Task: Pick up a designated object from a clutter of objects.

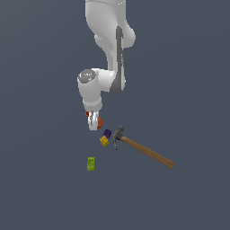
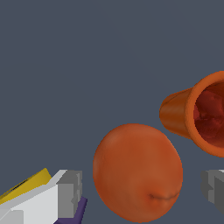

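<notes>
I am seeing my tool (image 1: 93, 126) standing open, fingers (image 2: 70, 194) straddling the orange-red ball (image 2: 138, 173) without touching, the cup (image 2: 194, 113) standing just beside.

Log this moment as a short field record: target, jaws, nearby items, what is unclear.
target: orange-red ball, rounded, lying between the jaws in the wrist view
gripper: gripper low over the clutter, jaws open, one on each side of the ball
contact: neither finger visibly touches the ball
cup: orange-red cup upright beside the ball, apart from it
blocks: purple block and yellow block close together; green block off alone
hammer: hammer lying flat, head next to the purple and yellow blocks
unclear: ball mostly hidden behind the gripper in the exterior view
</notes>
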{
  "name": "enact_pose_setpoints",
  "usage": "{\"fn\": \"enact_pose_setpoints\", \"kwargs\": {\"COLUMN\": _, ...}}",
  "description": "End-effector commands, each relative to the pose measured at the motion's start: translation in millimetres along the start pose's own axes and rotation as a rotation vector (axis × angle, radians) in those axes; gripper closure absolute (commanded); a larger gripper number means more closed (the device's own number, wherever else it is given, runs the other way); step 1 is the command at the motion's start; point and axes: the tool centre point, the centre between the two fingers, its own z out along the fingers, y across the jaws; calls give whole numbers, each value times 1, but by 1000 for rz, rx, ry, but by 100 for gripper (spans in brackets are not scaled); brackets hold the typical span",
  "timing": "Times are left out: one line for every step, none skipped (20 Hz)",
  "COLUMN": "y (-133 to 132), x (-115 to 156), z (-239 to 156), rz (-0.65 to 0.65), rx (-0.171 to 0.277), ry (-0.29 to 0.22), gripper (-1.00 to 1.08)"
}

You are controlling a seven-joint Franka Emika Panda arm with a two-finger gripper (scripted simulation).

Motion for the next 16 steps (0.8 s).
{"fn": "enact_pose_setpoints", "kwargs": {"y": 0, "x": 0, "z": 8, "rz": 1, "rx": 1, "ry": 0, "gripper": -92}}
{"fn": "enact_pose_setpoints", "kwargs": {"y": 0, "x": 0, "z": 11, "rz": 1, "rx": 1, "ry": 0, "gripper": -92}}
{"fn": "enact_pose_setpoints", "kwargs": {"y": 0, "x": 0, "z": 12, "rz": 1, "rx": 1, "ry": 0, "gripper": -92}}
{"fn": "enact_pose_setpoints", "kwargs": {"y": 0, "x": 0, "z": 14, "rz": 2, "rx": 1, "ry": 0, "gripper": -92}}
{"fn": "enact_pose_setpoints", "kwargs": {"y": 0, "x": 0, "z": 14, "rz": 2, "rx": 1, "ry": 0, "gripper": -92}}
{"fn": "enact_pose_setpoints", "kwargs": {"y": 0, "x": 0, "z": 15, "rz": 2, "rx": 1, "ry": 0, "gripper": -92}}
{"fn": "enact_pose_setpoints", "kwargs": {"y": 0, "x": 0, "z": 15, "rz": 2, "rx": 1, "ry": 0, "gripper": 108}}
{"fn": "enact_pose_setpoints", "kwargs": {"y": 0, "x": 0, "z": 15, "rz": 2, "rx": 1, "ry": 0, "gripper": 108}}
{"fn": "enact_pose_setpoints", "kwargs": {"y": 0, "x": 0, "z": 15, "rz": 2, "rx": 1, "ry": 0, "gripper": 108}}
{"fn": "enact_pose_setpoints", "kwargs": {"y": 0, "x": 0, "z": 15, "rz": 2, "rx": 1, "ry": 0, "gripper": 108}}
{"fn": "enact_pose_setpoints", "kwargs": {"y": 0, "x": 0, "z": 15, "rz": 2, "rx": 1, "ry": 0, "gripper": 108}}
{"fn": "enact_pose_setpoints", "kwargs": {"y": 0, "x": 0, "z": 15, "rz": 2, "rx": 1, "ry": 0, "gripper": 108}}
{"fn": "enact_pose_setpoints", "kwargs": {"y": 0, "x": 0, "z": 15, "rz": 2, "rx": 1, "ry": 0, "gripper": 108}}
{"fn": "enact_pose_setpoints", "kwargs": {"y": 0, "x": 0, "z": 15, "rz": 2, "rx": 1, "ry": 0, "gripper": 108}}
{"fn": "enact_pose_setpoints", "kwargs": {"y": 0, "x": 0, "z": 15, "rz": 2, "rx": 1, "ry": 0, "gripper": 108}}
{"fn": "enact_pose_setpoints", "kwargs": {"y": 0, "x": 0, "z": 15, "rz": 2, "rx": 1, "ry": 0, "gripper": 108}}
